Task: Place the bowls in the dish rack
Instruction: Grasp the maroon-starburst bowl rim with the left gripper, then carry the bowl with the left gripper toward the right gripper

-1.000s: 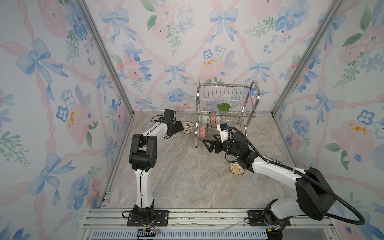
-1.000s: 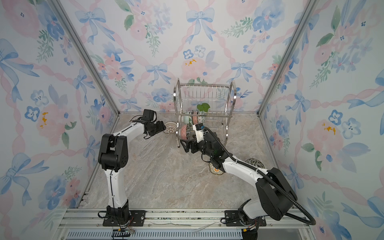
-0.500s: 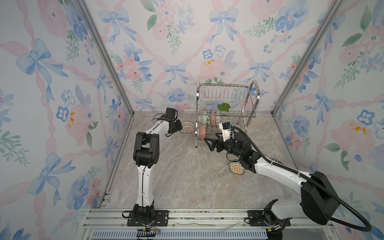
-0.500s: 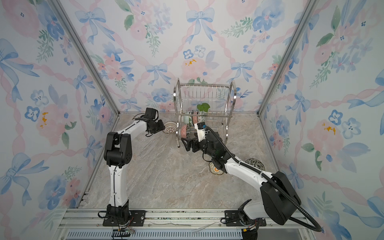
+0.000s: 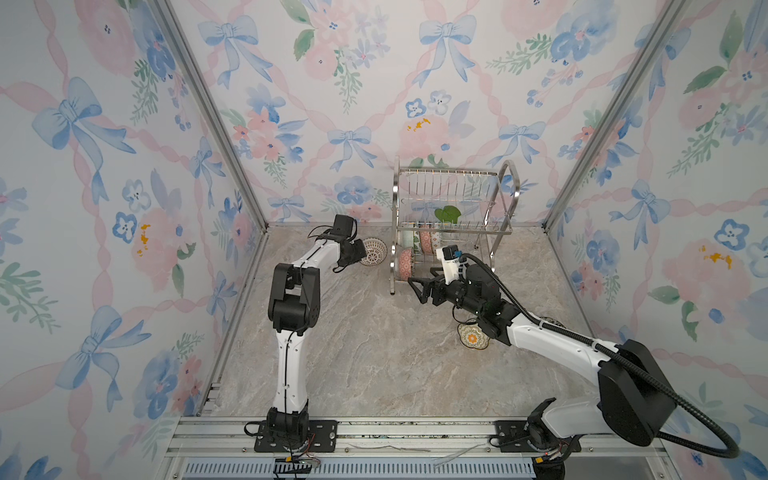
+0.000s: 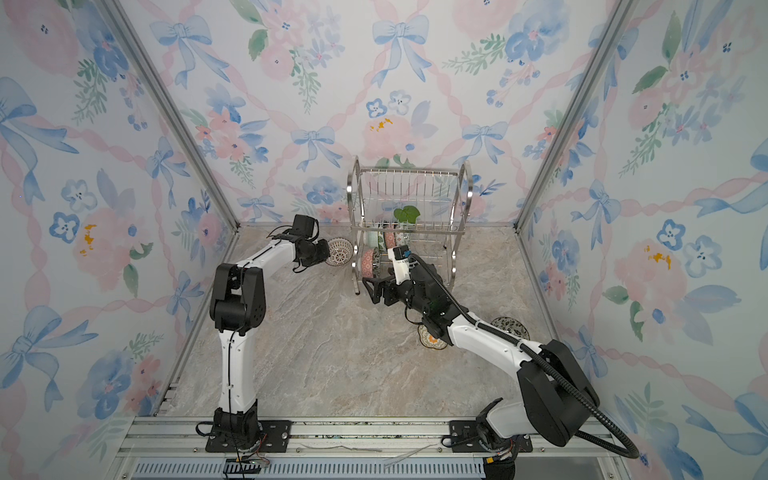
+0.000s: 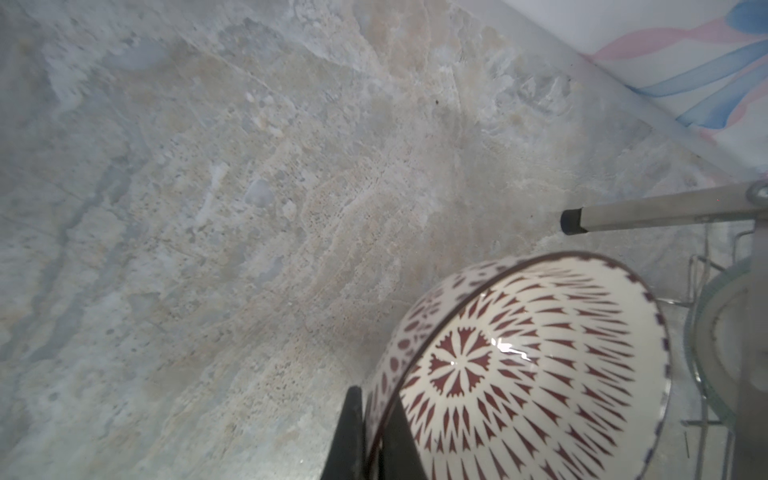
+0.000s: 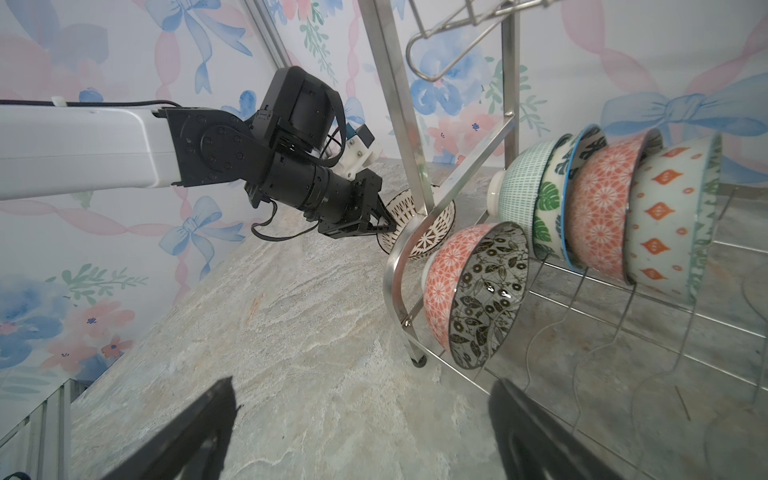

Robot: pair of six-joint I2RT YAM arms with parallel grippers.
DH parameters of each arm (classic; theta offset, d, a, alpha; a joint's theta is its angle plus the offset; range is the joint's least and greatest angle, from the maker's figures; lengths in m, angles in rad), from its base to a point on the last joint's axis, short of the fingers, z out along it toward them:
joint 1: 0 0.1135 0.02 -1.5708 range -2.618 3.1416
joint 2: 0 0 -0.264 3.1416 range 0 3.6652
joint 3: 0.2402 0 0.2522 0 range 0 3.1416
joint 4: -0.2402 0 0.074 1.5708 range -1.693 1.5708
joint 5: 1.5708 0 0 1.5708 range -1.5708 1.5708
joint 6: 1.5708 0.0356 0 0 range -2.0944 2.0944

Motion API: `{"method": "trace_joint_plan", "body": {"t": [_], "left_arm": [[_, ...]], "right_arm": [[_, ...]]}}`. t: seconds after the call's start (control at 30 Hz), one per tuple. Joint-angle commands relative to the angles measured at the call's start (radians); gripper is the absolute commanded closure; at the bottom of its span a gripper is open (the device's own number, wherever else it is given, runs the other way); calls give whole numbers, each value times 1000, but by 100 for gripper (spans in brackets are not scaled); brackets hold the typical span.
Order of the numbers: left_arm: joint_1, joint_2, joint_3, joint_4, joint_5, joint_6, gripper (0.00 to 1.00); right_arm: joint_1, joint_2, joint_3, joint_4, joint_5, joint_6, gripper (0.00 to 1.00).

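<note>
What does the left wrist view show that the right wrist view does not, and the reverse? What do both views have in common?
Only the left wrist view: the rim of the brown-patterned bowl seen close, pinched by the left gripper.
Only the right wrist view: five bowls standing in the lower tier of the dish rack, the left arm, and the open right gripper.
Both: the brown-patterned bowl, the left gripper, part of the dish rack, and the marble table.
</note>
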Motion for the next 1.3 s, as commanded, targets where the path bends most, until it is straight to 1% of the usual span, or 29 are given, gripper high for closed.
{"method": "trace_joint_plan", "body": {"t": [0.0, 0.1, 0.23, 0.37, 0.47, 0.6, 0.77, 1.03, 1.13, 1.27], "left_arm": [[8, -19, -10, -58, -23, 36, 100], [11, -100, -91, -67, -25, 42, 100], [9, -247, -247, -72, -18, 50, 100], [-4, -410, -429, -80, -8, 33, 100], [-47, -525, -543, -82, -9, 42, 100], [-118, -596, -615, -110, -21, 53, 100], [-223, -623, -652, -122, -48, 42, 100], [-399, -562, -629, -128, -80, 22, 100], [-450, -524, -607, -128, -83, 20, 100], [-482, -463, -577, -128, -83, 25, 100]], "right_arm": [[-6, -6, 9, -42, 8, 2, 4], [-5, -17, 26, -98, 15, -13, 4], [-2, -26, 41, -156, 34, -18, 3], [28, -34, 55, -226, 71, -28, 4], [45, -46, 71, -292, 93, -30, 3], [59, -73, 71, -361, 130, -41, 3], [61, -122, 52, -446, 169, -52, 3], [61, -186, 8, -539, 215, -52, 3], [60, -203, -1, -571, 241, -50, 3], [61, -232, -12, -604, 262, -45, 3]]}}
